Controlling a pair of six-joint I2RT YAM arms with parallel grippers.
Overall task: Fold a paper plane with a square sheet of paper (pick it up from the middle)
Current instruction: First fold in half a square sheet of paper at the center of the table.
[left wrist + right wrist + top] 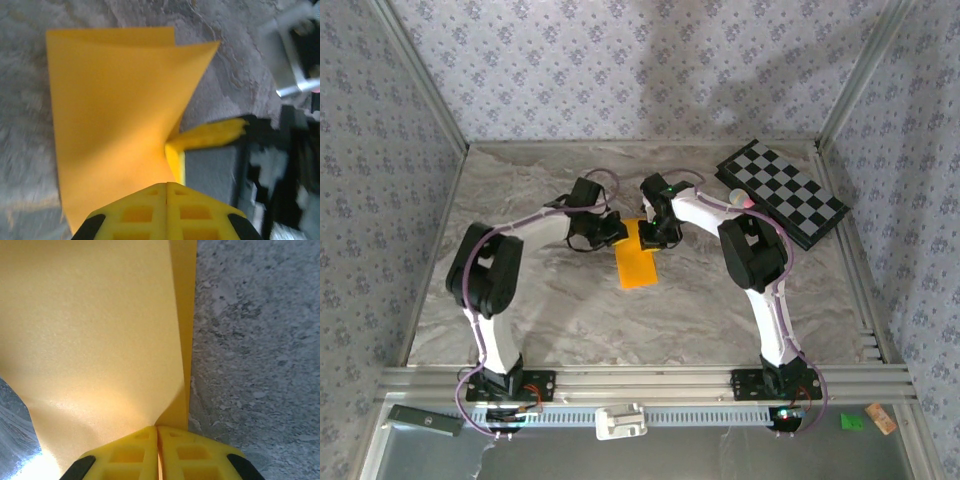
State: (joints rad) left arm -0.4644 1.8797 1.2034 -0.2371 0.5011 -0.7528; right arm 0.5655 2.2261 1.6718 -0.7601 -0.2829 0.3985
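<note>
Orange paper (638, 265) in the closed right hand

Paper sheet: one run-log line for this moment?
item: square sheet of paper, folded over | left gripper: shut, empty | right gripper: shut on it | stage: early fold

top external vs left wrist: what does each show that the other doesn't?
Top external: checkered board far right; left gripper and right gripper together at the far end of the orange-yellow paper. Left wrist: its fingers closed above the paper, a layer lifted along the fold. Shared: the folded paper on the marbled table.
</note>
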